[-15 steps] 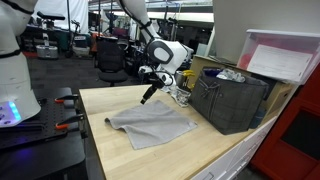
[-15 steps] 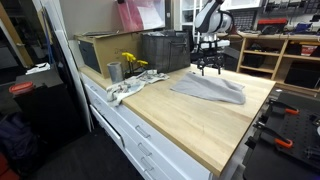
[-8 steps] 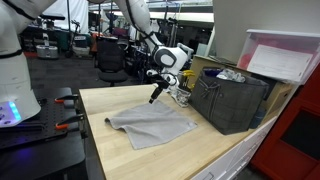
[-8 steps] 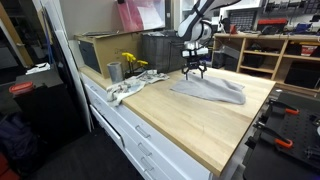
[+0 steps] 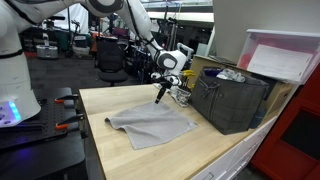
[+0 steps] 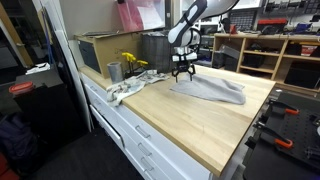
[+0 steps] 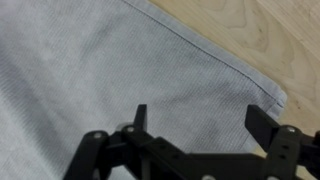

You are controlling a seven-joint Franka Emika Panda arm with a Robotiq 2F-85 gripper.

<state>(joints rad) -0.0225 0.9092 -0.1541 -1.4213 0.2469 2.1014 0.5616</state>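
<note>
A grey cloth [image 5: 152, 125] [image 6: 210, 89] lies spread flat on the wooden tabletop [image 5: 120, 150] [image 6: 200, 125]. My gripper [image 5: 160, 99] [image 6: 182, 75] hangs just above the cloth's edge nearest the dark bin, fingers pointing down. In the wrist view the cloth [image 7: 110, 70] fills most of the picture, its hemmed corner running toward the right over bare wood. The gripper [image 7: 198, 120] stands open there, two black fingers wide apart with only cloth showing between them. Nothing is held.
A dark bin [image 5: 230, 98] [image 6: 165, 50] stands on the table right beside the gripper. A metal cup [image 6: 115, 71], yellow-handled tools [image 6: 132, 62] and a crumpled rag [image 6: 125, 88] sit near the table's far end. A cardboard box [image 6: 100, 50] stands behind them.
The gripper has travelled along the cloth's edge toward the bin and come down closer to the cloth. It has stayed open throughout. The cloth has not moved.
</note>
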